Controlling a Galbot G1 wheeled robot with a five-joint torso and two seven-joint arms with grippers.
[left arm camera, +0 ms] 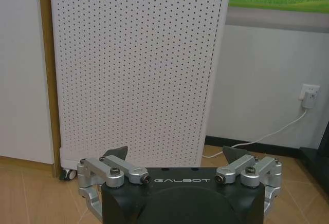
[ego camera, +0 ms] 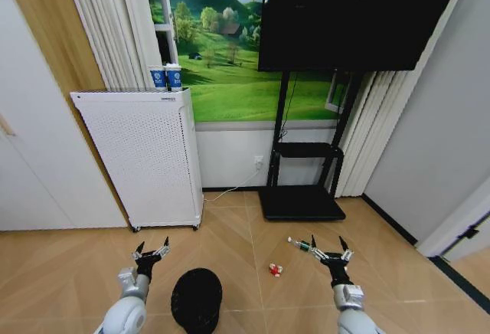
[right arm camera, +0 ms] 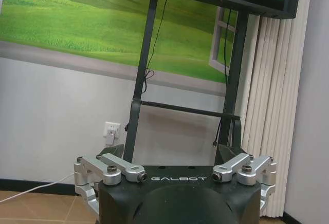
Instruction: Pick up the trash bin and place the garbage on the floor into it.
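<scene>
- Trash bin (ego camera: pixel 197 297): standing on the wood floor between both arms, near the left gripper (ego camera: pixel 150 253).
- Garbage: red wrapper (ego camera: pixel 276 270) and green-labelled bottle (ego camera: pixel 300 245) on the floor, near the right gripper (ego camera: pixel 330 251).
- Both grippers: jaws spread, holding nothing.

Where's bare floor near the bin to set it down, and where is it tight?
Bare floor lies between the trash bin and the red wrapper, and ahead of the bin up to the white appliance. It is tighter by the open right gripper, where the bottle lies, and by the open left gripper, close beside the bin.
</scene>
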